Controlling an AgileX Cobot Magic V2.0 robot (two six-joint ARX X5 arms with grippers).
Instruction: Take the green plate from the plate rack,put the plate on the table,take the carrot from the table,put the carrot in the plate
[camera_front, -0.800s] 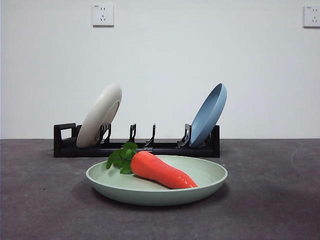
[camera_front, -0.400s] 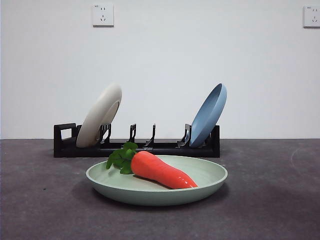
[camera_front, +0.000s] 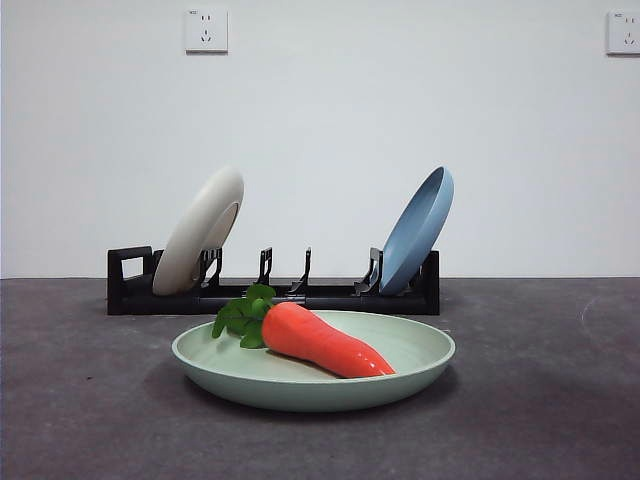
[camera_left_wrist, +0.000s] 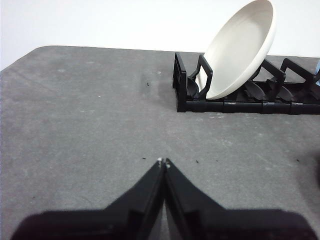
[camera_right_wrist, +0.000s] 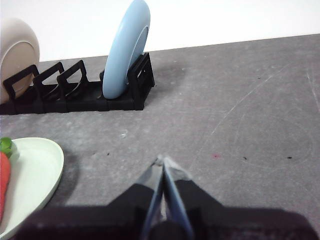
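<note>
Squarely inside green plate (camera_front: 420, 362): carrot (camera_front: 325, 342).

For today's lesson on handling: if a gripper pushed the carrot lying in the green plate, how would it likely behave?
The carrot looks smooth and glossy, so probably slippery. Its round, tapered body would likely roll in a curve. The green plate has a raised rim that should probably stop it.

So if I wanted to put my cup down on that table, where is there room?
Bare table lies on either side of the green plate, and more past each end of the plate rack. The strip between plate and rack is narrow. The rack's middle slots are free, between the cream plate and blue plate. The carrot fills the green plate.
</note>
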